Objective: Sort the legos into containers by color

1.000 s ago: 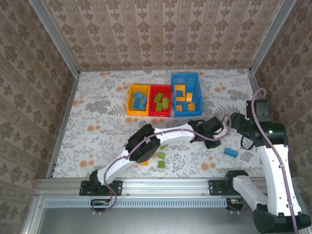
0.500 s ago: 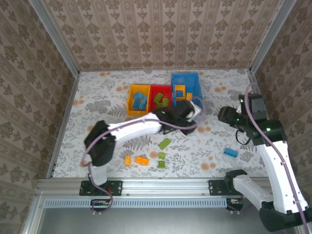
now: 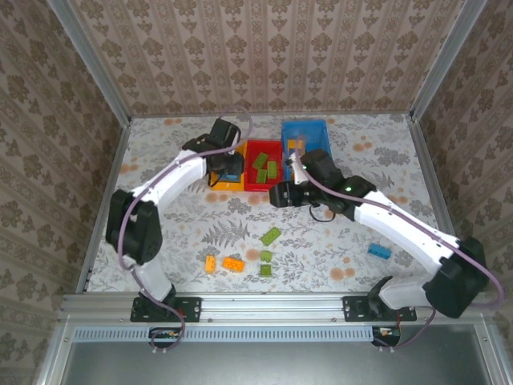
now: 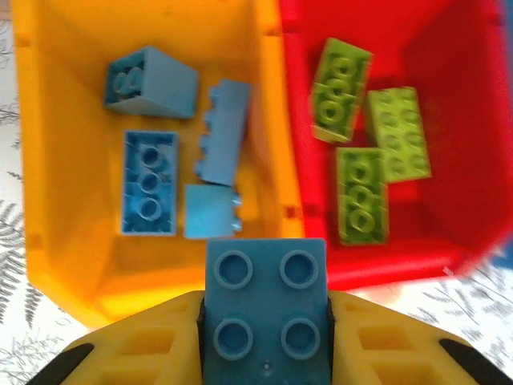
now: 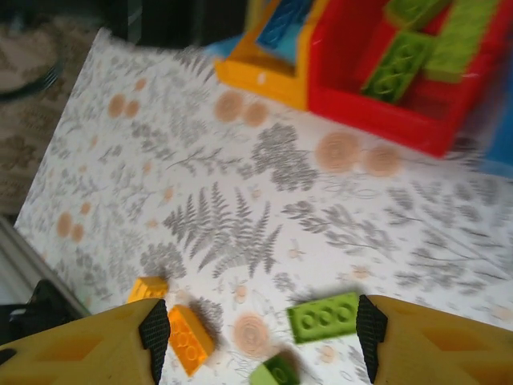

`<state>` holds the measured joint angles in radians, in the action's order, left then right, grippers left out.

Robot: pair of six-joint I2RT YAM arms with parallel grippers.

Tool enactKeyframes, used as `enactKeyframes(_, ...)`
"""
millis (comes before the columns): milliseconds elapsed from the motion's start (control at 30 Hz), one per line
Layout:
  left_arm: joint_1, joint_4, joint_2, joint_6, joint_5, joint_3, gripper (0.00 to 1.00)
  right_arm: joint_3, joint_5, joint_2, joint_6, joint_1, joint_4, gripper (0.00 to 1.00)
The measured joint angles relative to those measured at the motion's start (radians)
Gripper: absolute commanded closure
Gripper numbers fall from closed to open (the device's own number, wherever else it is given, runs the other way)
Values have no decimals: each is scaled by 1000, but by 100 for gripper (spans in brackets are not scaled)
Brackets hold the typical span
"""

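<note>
Tan damask wallpaper covers the walls (image 3: 264, 56) boxing me in on three sides. My counter (image 3: 377, 144) wears a pale cloth printed with grey ferns and orange blossoms. Aluminium posts (image 3: 90, 60) brace the corners, a rail (image 3: 272, 306) the near edge.

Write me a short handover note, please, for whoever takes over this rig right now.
Left gripper: shut on the held blue brick, above the near wall of the yellow bin.
Right gripper: open and empty, above a loose green brick on the table.
Done: four blue bricks lie in the yellow bin, three green bricks in the red bin, and orange bricks in the blue bin, which the right arm partly hides.
To do: drop the held brick, then clear the table of three green, two loose orange bricks and a loose blue brick.
</note>
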<state>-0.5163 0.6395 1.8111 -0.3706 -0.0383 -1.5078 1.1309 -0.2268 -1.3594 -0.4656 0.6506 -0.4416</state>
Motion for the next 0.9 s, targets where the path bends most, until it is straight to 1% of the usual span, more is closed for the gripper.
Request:
enactKeyframes(133,43,45,151,0,-19,-137,67,44,-46,-82,4,11,55,33)
enactKeyframes(300,89,97,285,7,-30,-268,64,82,-66,-119,15,11,76,33)
enactKeyframes(367,101,110,326,13,-30,-312,60,86,-71,-122,18,11,80,32)
enactKeyframes(433,109,123,360,24,-28,-346,52,86,-74,-122,22,11,79,31)
enactKeyframes(500,110,134,383,32,-27,-370,45,86,-74,-123,29,11,76,31)
enactKeyframes(567,107,142,389,34,-27,-380,42,86,-74,-123,45,11,70,30)
enactKeyframes(800,99,146,385,34,-26,-384,40,43,-73,-113,148,24,57,29)
enactKeyframes(900,91,145,341,25,-26,-346,40,-6,-69,-101,245,85,50,29)
